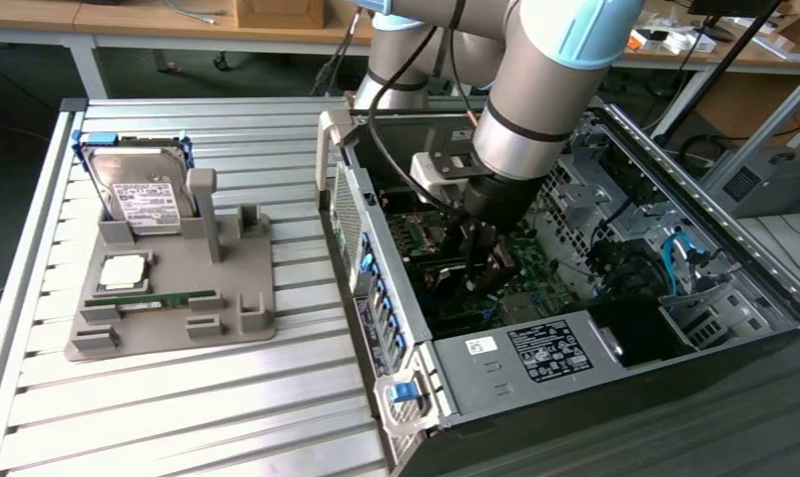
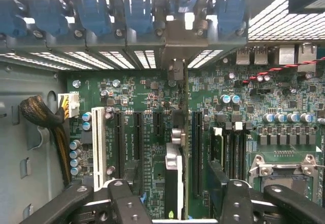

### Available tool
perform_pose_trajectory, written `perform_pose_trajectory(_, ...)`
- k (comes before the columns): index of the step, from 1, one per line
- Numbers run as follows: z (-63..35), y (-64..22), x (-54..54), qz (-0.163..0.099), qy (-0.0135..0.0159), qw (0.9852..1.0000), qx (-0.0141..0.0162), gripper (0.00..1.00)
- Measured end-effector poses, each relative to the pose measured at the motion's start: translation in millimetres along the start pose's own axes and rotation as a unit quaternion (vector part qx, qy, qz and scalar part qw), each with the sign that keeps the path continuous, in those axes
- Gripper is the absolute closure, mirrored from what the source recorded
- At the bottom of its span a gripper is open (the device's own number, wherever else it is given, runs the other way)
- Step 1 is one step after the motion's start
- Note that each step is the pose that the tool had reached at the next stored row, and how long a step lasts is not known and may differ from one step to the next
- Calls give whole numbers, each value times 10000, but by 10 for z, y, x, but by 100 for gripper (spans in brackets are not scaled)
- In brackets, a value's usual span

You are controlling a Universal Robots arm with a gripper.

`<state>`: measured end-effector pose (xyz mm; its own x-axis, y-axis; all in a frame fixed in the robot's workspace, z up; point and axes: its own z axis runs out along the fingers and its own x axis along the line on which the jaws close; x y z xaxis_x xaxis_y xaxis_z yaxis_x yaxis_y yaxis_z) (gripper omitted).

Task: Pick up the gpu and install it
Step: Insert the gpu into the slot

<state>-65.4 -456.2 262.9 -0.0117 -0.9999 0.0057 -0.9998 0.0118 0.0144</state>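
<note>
Gripper (image 2: 172, 193), at lower centre of the wrist view, is standing released with jaws spread either side of the gpu (image 2: 173, 183), which is sitting edge-on between them in a motherboard (image 2: 284, 97) slot, long axis pointing toward the case's rear brackets.

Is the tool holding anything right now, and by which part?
Nothing: the tool is open, the gpu standing edge-on in the motherboard between its fingers.

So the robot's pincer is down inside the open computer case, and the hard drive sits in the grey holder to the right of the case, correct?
Not quite. The pincer is inside the computer case, but in the exterior view the hard drive stands in the grey holder on that view's left of the case, not its right.
</note>
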Motion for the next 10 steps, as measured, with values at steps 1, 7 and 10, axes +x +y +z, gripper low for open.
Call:
perform_pose_trajectory(1, -46, 1, 0, 0, -2, 10000, 1, 36)
perform_pose_trajectory(7, -311, 5, -8, 0, 2, 10000, 0, 36)
perform_pose_trajectory(10, -358, 5, -27, 1, 58, 10000, 2, 37)
